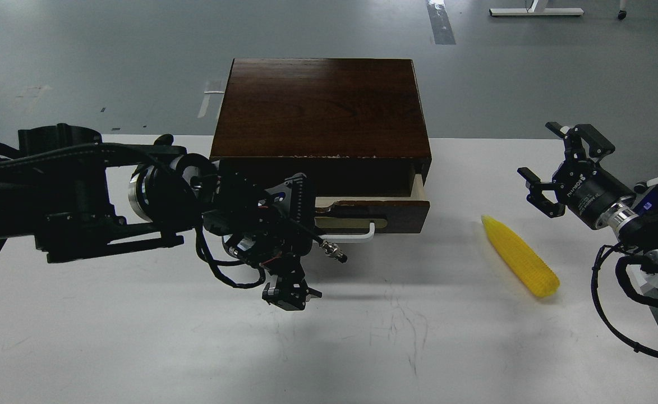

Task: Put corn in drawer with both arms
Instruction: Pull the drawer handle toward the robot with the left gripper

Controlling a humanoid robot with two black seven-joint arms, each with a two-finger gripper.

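The yellow corn (520, 264) lies on the white table, right of the box, with its pointed end towards the back left. The drawer (396, 216) is pulled out a little, showing a pale wood side, and its white bar handle (362, 235) faces me. My left gripper (289, 294) hangs low in front of the drawer's left half, pointing down at the table; its dark fingers cannot be told apart. My right gripper (556, 163) is open and empty, apart from the corn, behind and to the right of its pointed end.
The dark brown box top (320, 106) stands above the drawer at the table's back middle. The white table (396, 342) ends near my right arm. Black cables (615, 320) loop by the right wrist. Grey floor lies behind.
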